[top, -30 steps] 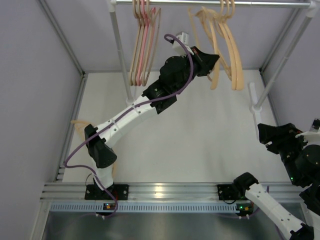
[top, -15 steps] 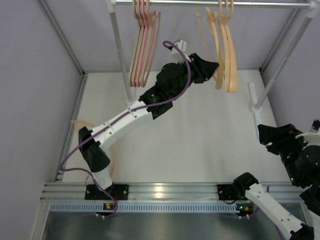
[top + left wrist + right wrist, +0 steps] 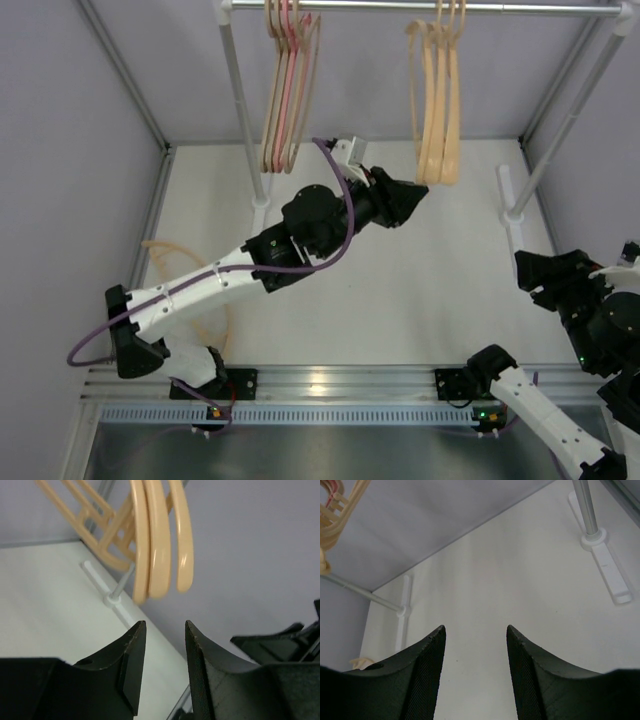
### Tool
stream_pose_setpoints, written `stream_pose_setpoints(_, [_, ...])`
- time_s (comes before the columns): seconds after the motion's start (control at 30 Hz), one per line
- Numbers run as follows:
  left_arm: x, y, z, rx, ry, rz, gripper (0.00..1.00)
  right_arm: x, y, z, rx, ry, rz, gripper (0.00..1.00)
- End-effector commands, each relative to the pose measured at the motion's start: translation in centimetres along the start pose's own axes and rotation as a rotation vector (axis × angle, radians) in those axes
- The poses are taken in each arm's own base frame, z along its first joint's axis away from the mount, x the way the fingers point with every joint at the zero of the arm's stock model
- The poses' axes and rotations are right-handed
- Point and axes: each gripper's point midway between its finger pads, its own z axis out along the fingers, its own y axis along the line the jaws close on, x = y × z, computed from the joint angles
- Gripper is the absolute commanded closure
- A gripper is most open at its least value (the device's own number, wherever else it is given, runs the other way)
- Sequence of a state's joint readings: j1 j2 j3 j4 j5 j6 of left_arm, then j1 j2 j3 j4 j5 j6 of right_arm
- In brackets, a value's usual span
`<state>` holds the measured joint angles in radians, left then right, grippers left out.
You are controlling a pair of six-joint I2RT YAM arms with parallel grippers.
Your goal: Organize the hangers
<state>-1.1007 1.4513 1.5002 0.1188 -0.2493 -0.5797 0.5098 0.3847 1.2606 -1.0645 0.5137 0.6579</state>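
Two groups of hangers hang from the metal rail (image 3: 420, 7). The left group (image 3: 287, 95) is beige with one pink among them. The right group (image 3: 437, 105) is peach-tan and hangs straight down. My left gripper (image 3: 418, 196) sits just below and to the left of the right group, open and holding nothing. In the left wrist view those peach-tan hangers (image 3: 159, 540) hang above my left gripper (image 3: 165, 630), clear of its fingers. One more beige hanger (image 3: 165, 250) lies on the table at the left, partly under the left arm. My right gripper (image 3: 475, 630) is open and empty over bare table.
The rack's left pole (image 3: 243, 110) stands between the left hangers and the left arm. Its right pole (image 3: 560, 130) ends in a white foot (image 3: 606, 562) on the table. Grey walls close in the back and both sides. An aluminium rail (image 3: 320, 380) runs along the near edge.
My left gripper has opened, let go of the peach-tan hangers and drawn back down from the rail. Those hangers have swung back to hang straight. The right arm has not moved.
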Motion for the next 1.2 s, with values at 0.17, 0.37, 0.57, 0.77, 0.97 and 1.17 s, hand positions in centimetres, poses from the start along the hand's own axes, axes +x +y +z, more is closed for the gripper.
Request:
stream_pose_setpoints(0.17, [8.9, 8.7, -10.6, -0.302, 0.212, 0.190, 0.59, 0.6, -0.8, -0.2, 0.008, 0.001, -0.010, 0.50])
stream_pose_setpoints(0.37, [11.2, 19.7, -20.7, -0.757, 0.247, 0.185, 0.59, 1.2, -1.4, -0.1, 0.020, -0.001, -0.009, 0.49])
stream_pose_setpoints(0.57, [12.1, 26.3, -25.2, -1.035, 0.245, 0.072, 0.56, 2.9, -1.0, 1.1, 0.008, 0.046, -0.023, 0.49])
stream_pose_setpoints(0.77, [12.6, 29.8, -29.2, -1.226, 0.306, 0.058, 0.56, 5.3, 0.6, 2.2, -0.070, 0.115, -0.006, 0.50])
stream_pose_setpoints(0.97, [12.8, 31.9, -33.1, -1.405, 0.400, 0.075, 0.57, 9.0, 1.3, 3.5, -0.138, 0.185, 0.018, 0.50])
stream_pose_setpoints(1.17, [14.0, 33.6, -35.8, -1.519, 0.463, 0.037, 0.57, 11.1, 1.6, 3.9, -0.185, 0.226, 0.020, 0.50])
